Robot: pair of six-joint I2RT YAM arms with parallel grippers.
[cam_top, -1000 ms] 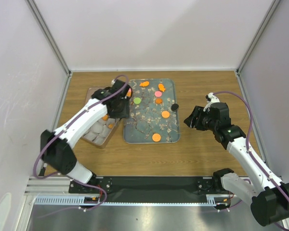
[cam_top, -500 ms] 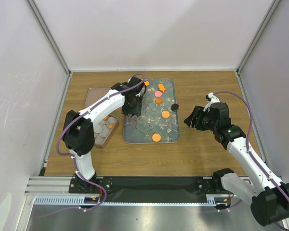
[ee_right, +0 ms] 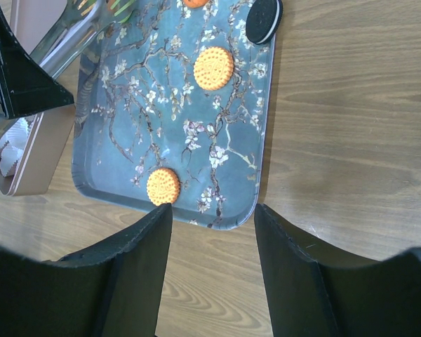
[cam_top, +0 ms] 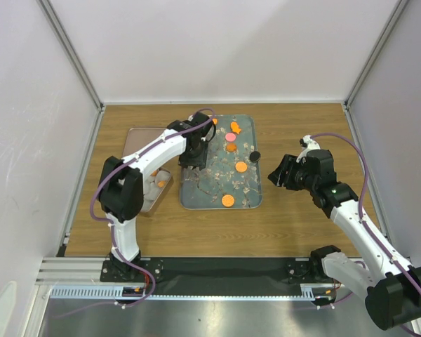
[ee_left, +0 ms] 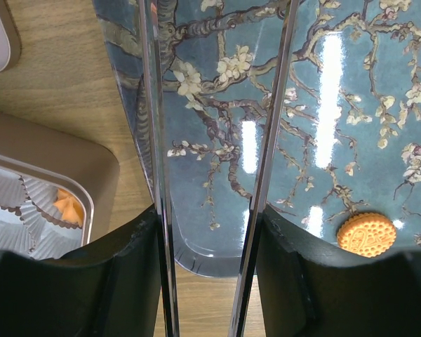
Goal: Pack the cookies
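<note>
Wooden table top (cam_top: 302,126) makes the floor of a booth with white walls. At the middle of the top view lies a blue-grey tray (cam_top: 210,188) printed with blossom branches. Just left of it stands a small tin (cam_top: 151,208) with white paper cups, and its brownish-pink lid (cam_top: 137,137) lies above it in the frame.

The cookies (cam_top: 228,200) I count so: on the tray three round orange, one pink, one orange fish shape, one more orange piece half hidden at the upper edge, and one black on the right rim. In the tin are two orange pieces. The pressed pattern on the orange discs shows plainly in the wrist views.

The left gripper (cam_top: 195,151) is over the upper left part of the tray. Its long fingers (ee_left: 154,140) stand apart, with the tips outside its own view. A green cookie (ee_right: 123,8) shows by them, but gripped or not I cannot tell. The right gripper (ee_right: 212,214) hangs just right of the tray, jaws wide, holding nothing.
</note>
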